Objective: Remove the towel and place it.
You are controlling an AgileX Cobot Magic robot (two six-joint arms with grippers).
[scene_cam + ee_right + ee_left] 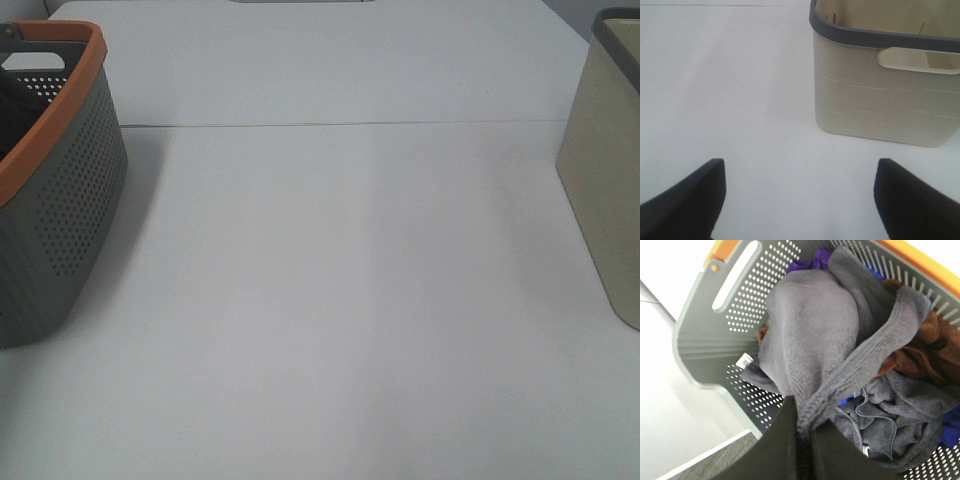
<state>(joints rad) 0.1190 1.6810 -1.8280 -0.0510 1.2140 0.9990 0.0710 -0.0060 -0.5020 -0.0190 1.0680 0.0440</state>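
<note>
The left gripper (pixel 802 422) pinches a fold of the grey towel (pixel 812 330) to lift it from the laundry basket (pixel 702 347); the right gripper (pixel 800 187) hangs spread

From high up we look down on the white table (pixel 350 300), with the grey basket (pixel 70 200) at its left edge and the beige bin (pixel 600 180) at its right. Our left wrist camera peers closely into that basket; our right wrist camera looks low across the table toward the bin, nearby.
</note>
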